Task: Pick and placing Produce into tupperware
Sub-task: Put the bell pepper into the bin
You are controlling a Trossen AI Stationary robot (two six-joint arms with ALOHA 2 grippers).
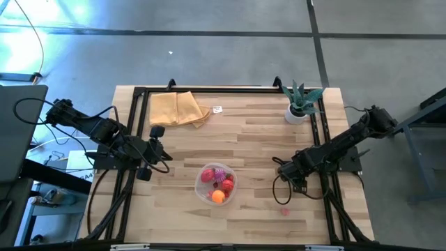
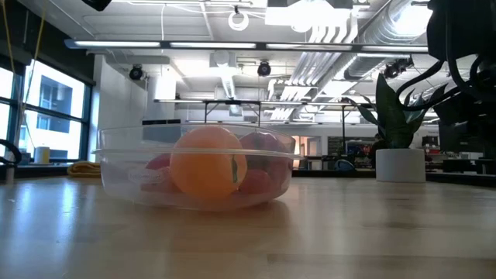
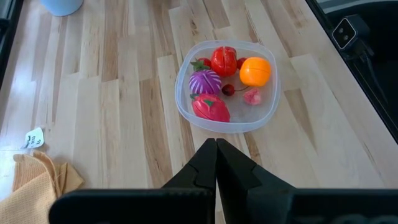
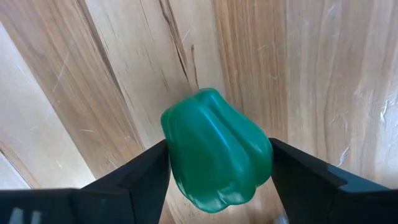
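Left pincer [image 1: 166, 155]: held well above the table [image 1: 258, 132] to the left of the tupperware, its fingers [image 3: 216, 163] pressed together and holding nothing.
Cloth [image 1: 178, 109]: a folded yellow-tan piece lay near the far left corner.
Tupperware [image 1: 217, 184]: sat near the middle of the table, toward the front edge.
Produce [image 3: 225, 81]: in the tupperware lay a red tomato, an orange fruit, a purple piece, a red strawberry-like piece, a small pink piece and a small dark red one.
Pink piece [image 1: 284, 210]: lay alone on the table right of the tupperware.
Right pincer [image 1: 282, 176]: hung just above the table, its fingers on either side of a green pepper [image 4: 216, 149], touching or nearly touching it.
Plant [image 1: 301, 102]: stood in a white pot at the far right corner.
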